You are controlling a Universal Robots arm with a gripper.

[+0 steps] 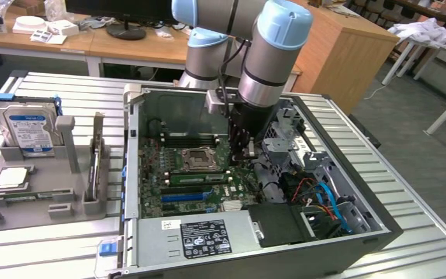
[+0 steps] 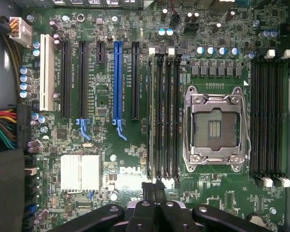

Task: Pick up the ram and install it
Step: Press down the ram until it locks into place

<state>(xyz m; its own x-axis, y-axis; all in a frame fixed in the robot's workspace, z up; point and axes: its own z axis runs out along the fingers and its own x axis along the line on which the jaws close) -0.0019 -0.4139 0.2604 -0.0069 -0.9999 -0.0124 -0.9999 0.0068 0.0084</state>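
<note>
Poised over one motherboard (image 2: 101,104), one gripper (image 2: 154,191) pinched shut on nothing; one ram (image 1: 195,178) seated beside one socket (image 2: 213,126).

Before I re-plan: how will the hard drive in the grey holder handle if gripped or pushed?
The hard drive looks like a rigid metal box, so it is likely stiff and heavy for its size. It stands on edge in the grey holder, so a push near its top would probably tilt it rather than slide it. Its flat labelled face looks smooth, possibly slippery.
</note>
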